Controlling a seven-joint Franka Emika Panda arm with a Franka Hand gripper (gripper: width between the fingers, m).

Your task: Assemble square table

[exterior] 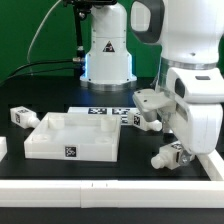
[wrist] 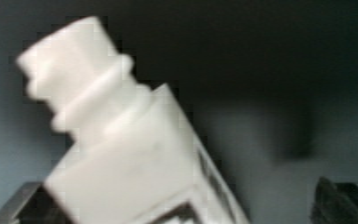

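We see the jaws spread wide, gripping nothing, with a white leg (wrist: 131,130) slanting lengthwise between them; its tag (wrist: 194,210) is too blurred to read.

Panda arm (exterior: 185,35): white links bend down from above the claw (wrist: 190,205), the blocky wrist housing (exterior: 196,110) sitting directly over it and aimed downward. Claw spread: its two dark fingers (wrist: 30,206) stand wide apart, one at either side, not closed together.
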